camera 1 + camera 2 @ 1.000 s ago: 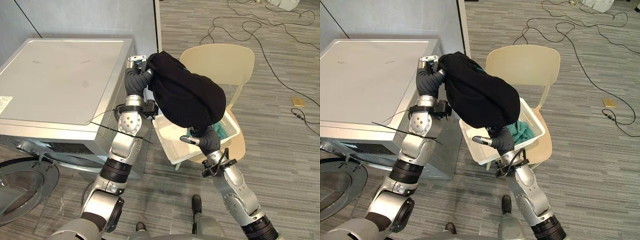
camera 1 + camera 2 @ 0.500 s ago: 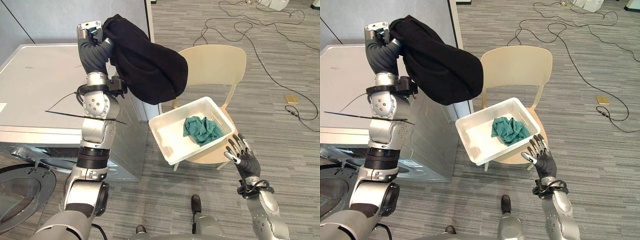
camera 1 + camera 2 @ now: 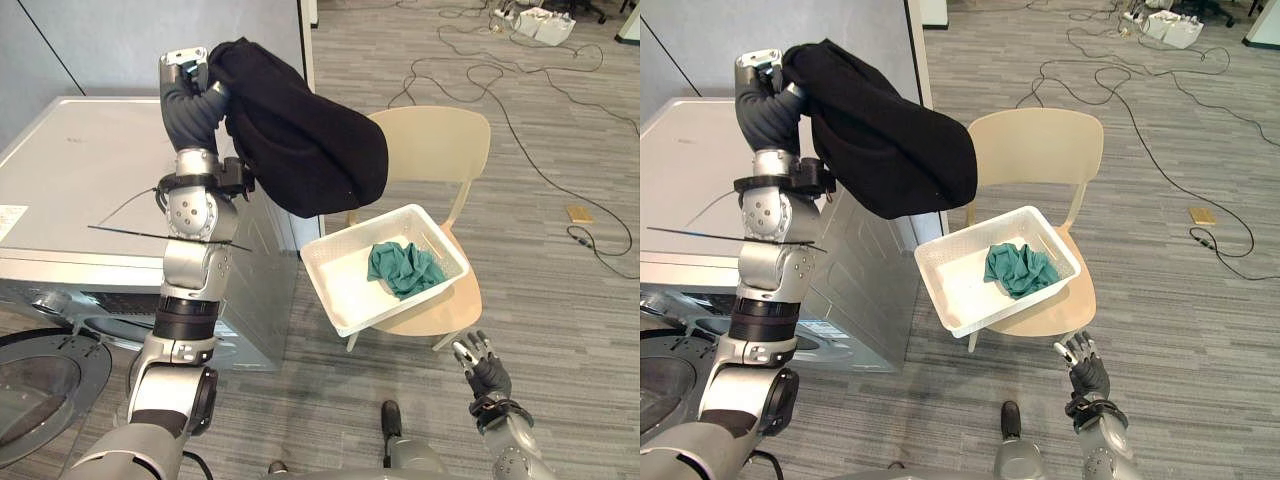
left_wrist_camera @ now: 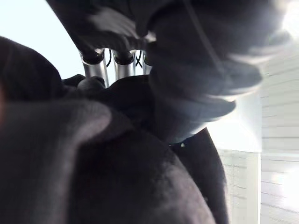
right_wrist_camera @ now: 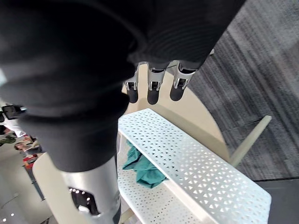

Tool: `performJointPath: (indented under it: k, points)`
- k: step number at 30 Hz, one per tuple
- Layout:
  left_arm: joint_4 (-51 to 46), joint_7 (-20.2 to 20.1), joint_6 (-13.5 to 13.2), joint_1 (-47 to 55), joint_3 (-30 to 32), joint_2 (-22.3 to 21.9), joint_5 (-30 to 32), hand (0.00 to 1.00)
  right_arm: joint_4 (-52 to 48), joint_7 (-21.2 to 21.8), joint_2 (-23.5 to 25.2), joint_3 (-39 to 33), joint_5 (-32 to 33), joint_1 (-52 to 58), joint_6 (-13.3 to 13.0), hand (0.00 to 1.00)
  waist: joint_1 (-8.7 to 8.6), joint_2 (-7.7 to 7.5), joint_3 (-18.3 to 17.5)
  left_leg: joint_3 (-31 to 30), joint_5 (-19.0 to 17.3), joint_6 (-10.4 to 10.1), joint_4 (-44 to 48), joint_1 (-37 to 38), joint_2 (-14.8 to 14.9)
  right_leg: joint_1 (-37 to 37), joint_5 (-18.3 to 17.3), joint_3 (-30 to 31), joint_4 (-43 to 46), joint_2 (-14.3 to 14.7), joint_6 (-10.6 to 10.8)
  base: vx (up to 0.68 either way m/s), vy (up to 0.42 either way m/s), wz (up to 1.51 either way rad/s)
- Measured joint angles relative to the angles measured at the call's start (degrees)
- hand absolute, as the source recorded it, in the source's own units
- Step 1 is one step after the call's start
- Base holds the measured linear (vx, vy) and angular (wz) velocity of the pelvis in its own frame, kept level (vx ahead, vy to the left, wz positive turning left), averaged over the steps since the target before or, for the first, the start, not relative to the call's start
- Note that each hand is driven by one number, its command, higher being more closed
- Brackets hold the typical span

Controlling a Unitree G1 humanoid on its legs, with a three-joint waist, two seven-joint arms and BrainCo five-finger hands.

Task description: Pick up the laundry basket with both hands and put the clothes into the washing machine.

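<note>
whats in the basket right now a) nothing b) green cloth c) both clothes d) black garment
b: the green cloth lies in the basket, while the black garment hangs from the raised left hand.

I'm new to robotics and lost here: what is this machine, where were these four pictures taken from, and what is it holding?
It is a two-armed humanoid robot. Two pictures come from cameras in its head, looking down; two come from its wrists, very close. Its left hand, raised by the washing machine, grips a black garment. Its right hand hangs low, fingers open, empty. A white basket with a green cloth in it sits on a beige chair.
</note>
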Motion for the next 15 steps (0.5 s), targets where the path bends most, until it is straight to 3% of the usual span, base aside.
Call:
performJointPath:
  k: [4,6,7,8,9,11,12,13,14,15]
  points:
    - [-6.0,0.1,-2.0,8.4,3.7,-4.8,-0.7,1.0,8.7,-1.9,0.0,-1.6,-2.0,-1.4,1.0,0.0,2.42,-0.19,0.1,-2.4,0.7,1.1,5.2,-4.0,0.2,-0.2,-0.3,-2.8,0.9,-0.8,-0.4,-0.05,-0.011,0.39]
    - [-6.9,0.4,-2.4,13.7,6.4,-6.8,-1.5,1.0,12.5,-2.5,0.2,-5.1,-3.2,-1.6,1.2,0.0,3.16,-0.39,0.1,-1.5,1.7,2.9,10.6,-6.2,0.3,-0.5,-2.8,-3.6,4.7,-1.7,-0.8,-0.1,-0.016,0.35]
    - [-8.7,0.7,-2.4,17.9,8.1,-7.8,-1.9,1.0,17.3,-2.7,0.4,-9.5,-3.8,-1.7,1.1,0.0,3.17,-0.86,-0.1,-2.7,3.3,4.1,9.1,-5.3,0.1,-0.9,-5.2,-4.2,7.6,-3.2,-1.7,-0.1,-0.001,0.45]
    - [-11.8,0.9,-2.7,21.4,8.3,-8.7,-1.8,1.0,22.9,-3.4,0.5,-15.1,-4.2,-1.4,1.1,0.0,3.56,-1.86,-0.2,-4.3,2.2,5.1,11.1,-4.5,0.5,-1.5,-6.4,-5.3,9.2,-3.8,-1.9,-0.09,-0.004,0.38]
    - [-13.5,1.0,-2.9,22.6,8.4,-9.2,-1.7,1.0,26.1,-3.9,0.6,-18.6,-5.5,-1.2,1.3,0.0,4.19,-1.83,-0.2,-4.8,0.0,5.2,15.9,-4.9,1.4,-1.4,-6.7,-5.5,9.6,-3.7,-1.8,-0.05,-0.02,0.23]
    - [-17.5,1.0,-4.1,25.0,8.8,-10.4,-1.0,1.0,33.6,-6.1,-0.3,-27.7,-10.8,0.4,3.1,0.0,4.48,-1.54,-0.4,-9.0,-3.4,2.5,26.4,-4.4,3.1,-0.9,-6.7,-5.6,9.9,-3.1,-1.7,-0.03,0.025,0.08]
    - [-19.3,0.9,-4.5,25.8,9.8,-11.4,-0.2,1.0,34.7,-6.7,-0.4,-29.9,-13.3,2.5,3.9,0.0,4.27,-1.39,-0.6,-11.4,-3.4,2.0,26.9,-3.1,3.2,-1.8,-6.6,-5.5,10.5,-3.0,-1.6,-0.03,0.109,0.04]
    - [-20.0,1.0,-4.6,26.3,10.2,-11.8,0.3,1.0,34.7,-7.3,-0.2,-30.5,-14.8,3.7,4.3,0.0,4.05,-1.22,-1.0,-12.3,-3.4,1.7,25.8,-2.3,3.2,-2.6,-6.5,-5.3,10.9,-3.0,-1.5,-0.06,0.166,-0.04]
    - [-20.7,1.2,-4.8,26.6,10.4,-12.7,1.3,1.0,34.7,-7.8,0.1,-32.1,-17.2,5.3,5.2,0.0,4.09,-0.7,-1.9,-12.6,-5.6,-1.3,21.6,-0.7,2.9,-4.2,-5.8,-4.7,11.4,-3.0,-0.8,-0.13,0.229,-0.08]
    - [-21.4,1.2,-4.8,26.8,10.5,-13.4,2.5,1.0,35.1,-7.8,1.6,-32.9,-18.7,6.6,5.9,0.0,4.03,-1.71,-2.3,-11.3,-7.7,-1.6,17.8,0.4,2.4,-5.4,-4.7,-4.1,11.4,-3.4,0.1,-0.15,0.241,-0.07]
